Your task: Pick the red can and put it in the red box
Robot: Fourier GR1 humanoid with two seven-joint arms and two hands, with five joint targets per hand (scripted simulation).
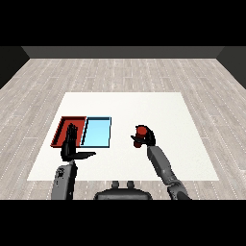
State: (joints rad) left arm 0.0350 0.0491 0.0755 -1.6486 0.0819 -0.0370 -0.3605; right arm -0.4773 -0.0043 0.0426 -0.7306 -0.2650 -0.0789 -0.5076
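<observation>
The red can (141, 130) stands upright on the white table to the right of the trays, and my right hand (145, 139) is curled round its middle. The red tray (64, 128) lies at the left of the table with the light blue tray (97, 131) right beside it. My left hand (72, 145) hovers over the near edge of the red tray, fingers straight and pointing away, thumb stretched to the right, holding nothing. It hides part of the red tray's inside.
The white table (158, 108) stretches well beyond the trays to the back and right. Grey wooden flooring surrounds it. Both forearms come in from the lower edge, the right one (161, 166) angled towards the can.
</observation>
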